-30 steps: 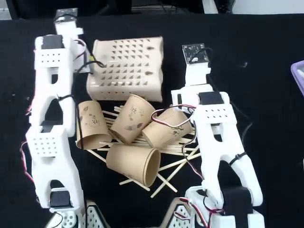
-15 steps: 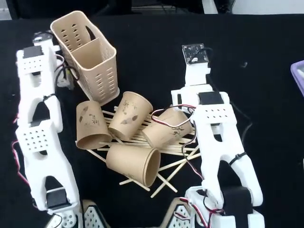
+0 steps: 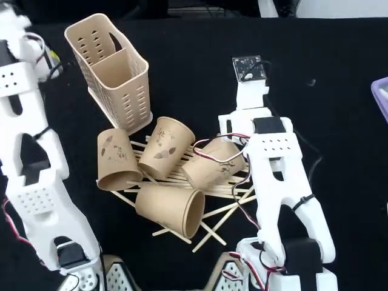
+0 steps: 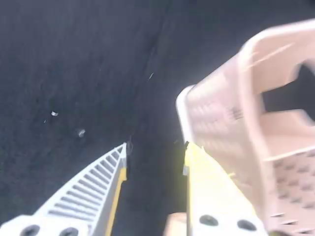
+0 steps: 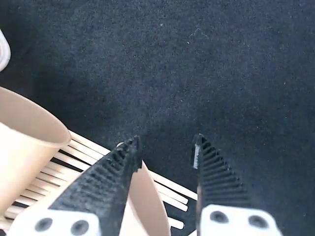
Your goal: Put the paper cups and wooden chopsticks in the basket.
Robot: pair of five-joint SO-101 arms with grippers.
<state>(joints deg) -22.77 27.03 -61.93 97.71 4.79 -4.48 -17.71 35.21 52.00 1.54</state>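
Note:
The beige slotted basket [image 3: 114, 76] stands upright at the back left of the black table. Several paper cups lie on their sides in a heap in front of it: one [image 3: 115, 159], one [image 3: 163, 148], one [image 3: 213, 162] and one [image 3: 171, 210]. Wooden chopsticks [image 3: 219, 212] are strewn under them. My left gripper [image 4: 155, 145] is open and holds nothing, with the basket [image 4: 236, 113] right beside one finger. My right gripper [image 5: 166, 140] is open low over the table. A cup rim [image 5: 142, 196] sits by one finger, over chopsticks [image 5: 165, 183].
My right arm [image 3: 276, 163] stands over the right side of the heap. A purple object [image 3: 381, 96] pokes in at the right edge. Bare black table lies to the back and the right.
The basket went from lying on its side to standing upright. My left gripper let go of it and the left arm swung away to the left. The right arm stayed still.

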